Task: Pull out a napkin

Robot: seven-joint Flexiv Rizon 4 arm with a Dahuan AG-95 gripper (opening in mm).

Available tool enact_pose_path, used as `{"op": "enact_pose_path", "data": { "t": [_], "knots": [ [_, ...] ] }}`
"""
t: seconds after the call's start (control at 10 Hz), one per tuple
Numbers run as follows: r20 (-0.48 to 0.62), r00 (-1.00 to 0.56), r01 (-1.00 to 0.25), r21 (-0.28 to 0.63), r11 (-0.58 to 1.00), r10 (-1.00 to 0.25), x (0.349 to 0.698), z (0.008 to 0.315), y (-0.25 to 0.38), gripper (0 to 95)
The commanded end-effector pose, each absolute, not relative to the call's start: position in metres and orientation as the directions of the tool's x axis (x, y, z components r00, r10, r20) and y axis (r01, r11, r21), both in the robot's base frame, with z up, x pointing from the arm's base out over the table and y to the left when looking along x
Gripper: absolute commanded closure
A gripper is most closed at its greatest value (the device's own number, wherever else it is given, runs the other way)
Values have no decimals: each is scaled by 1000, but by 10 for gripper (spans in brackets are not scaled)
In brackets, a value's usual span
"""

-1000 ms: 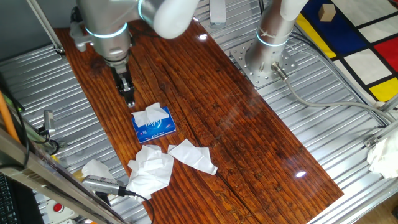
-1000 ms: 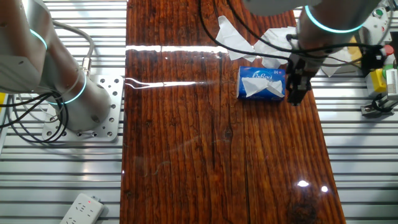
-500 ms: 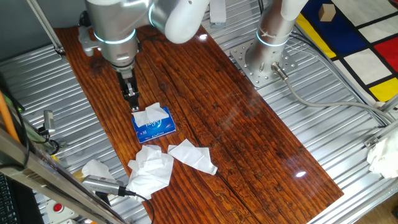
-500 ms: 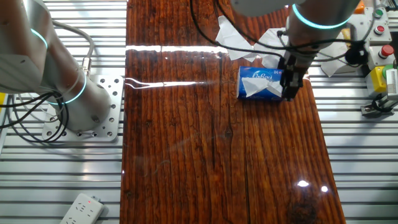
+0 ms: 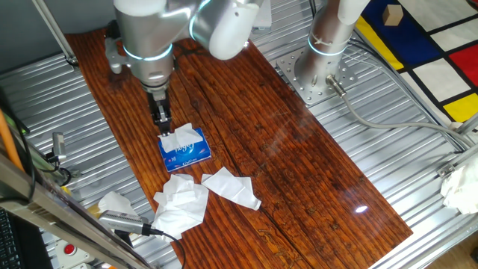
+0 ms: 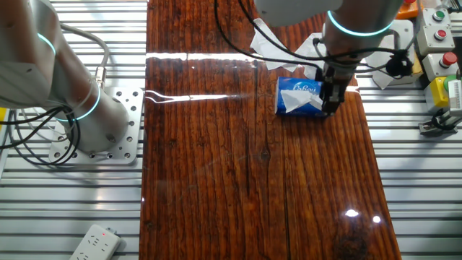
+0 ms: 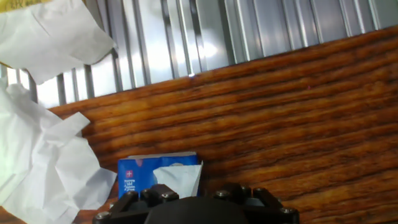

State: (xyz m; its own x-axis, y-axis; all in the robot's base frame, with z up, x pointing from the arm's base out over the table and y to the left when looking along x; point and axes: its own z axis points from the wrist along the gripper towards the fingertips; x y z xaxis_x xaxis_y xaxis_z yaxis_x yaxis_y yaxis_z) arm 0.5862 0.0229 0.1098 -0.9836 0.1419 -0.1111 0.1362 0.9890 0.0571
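Note:
A small blue tissue pack [image 5: 187, 152] lies on the wooden table, with a white napkin [image 5: 179, 137] sticking up out of its slot. My gripper [image 5: 162, 127] points down at the pack's far end, its tips right at the edge of that napkin. In the other fixed view the gripper [image 6: 327, 107] stands at the right end of the pack [image 6: 297, 92], beside the napkin [image 6: 296, 105]. The fingers look close together, and I cannot tell whether they are open or shut. The hand view shows the pack [image 7: 138, 176] and napkin [image 7: 180, 179] just ahead; the fingertips are hidden.
Several loose crumpled tissues [image 5: 181, 205] [image 5: 233, 187] lie on the table in front of the pack, and they show at the left of the hand view [image 7: 43, 168]. The arm's base [image 5: 317, 71] is bolted at the far right. Ribbed metal surrounds the wooden top [image 5: 299, 172].
My gripper has moved along the table toward the blue pack and come down, from a short way off to right at the protruding napkin. The pack and loose tissues have not moved.

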Motion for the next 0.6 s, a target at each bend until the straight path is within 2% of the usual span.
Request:
{"op": "enact_pose_path", "data": {
  "t": [0.1,0.6],
  "knots": [
    [-108,-983,140,56,989,146,588,108,25,380],
    [-111,-985,131,45,990,136,590,99,30,380]
  ]
}}
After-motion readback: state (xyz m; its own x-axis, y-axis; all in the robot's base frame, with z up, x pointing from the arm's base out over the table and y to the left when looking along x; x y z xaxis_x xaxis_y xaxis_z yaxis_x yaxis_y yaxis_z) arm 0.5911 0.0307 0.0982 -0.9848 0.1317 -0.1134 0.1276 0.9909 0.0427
